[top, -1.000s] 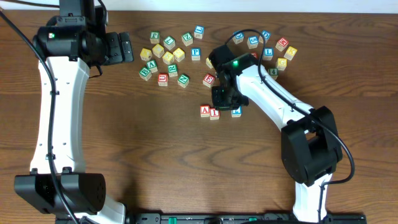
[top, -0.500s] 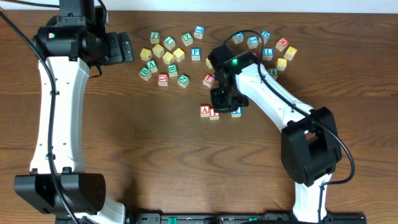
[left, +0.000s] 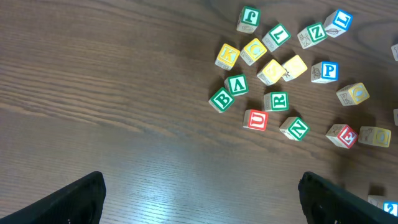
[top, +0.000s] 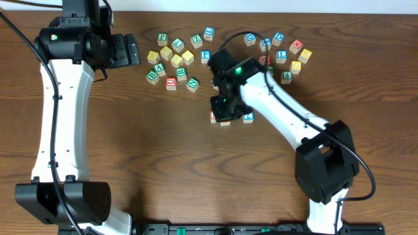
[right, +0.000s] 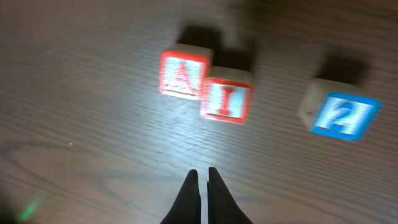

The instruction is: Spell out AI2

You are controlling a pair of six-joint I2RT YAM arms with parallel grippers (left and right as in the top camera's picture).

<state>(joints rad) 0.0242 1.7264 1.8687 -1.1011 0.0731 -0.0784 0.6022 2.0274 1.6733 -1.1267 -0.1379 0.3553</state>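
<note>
Wood cubes like these should be light, rigid and hard to damage, though their smooth painted faces could slip under a shallow pinch. The safest hold, I judge, is across two opposite side faces, or a flat push against one side.

The right hand (right: 200,180) is clenched, fingertips pressed together, grasping nothing. Just ahead of its tips on the surface (right: 74,93) sit the red A cube (right: 183,74) and the red I cube (right: 227,99), touching, with the I slightly nearer the hand. The blue 2 cube (right: 345,116) lies ahead and off to the right in that hand's view, apart from the I.

The left hand (left: 205,199) is spread wide and empty, with spare cubes (left: 273,68) scattered ahead of it. No container shows in any view.
</note>
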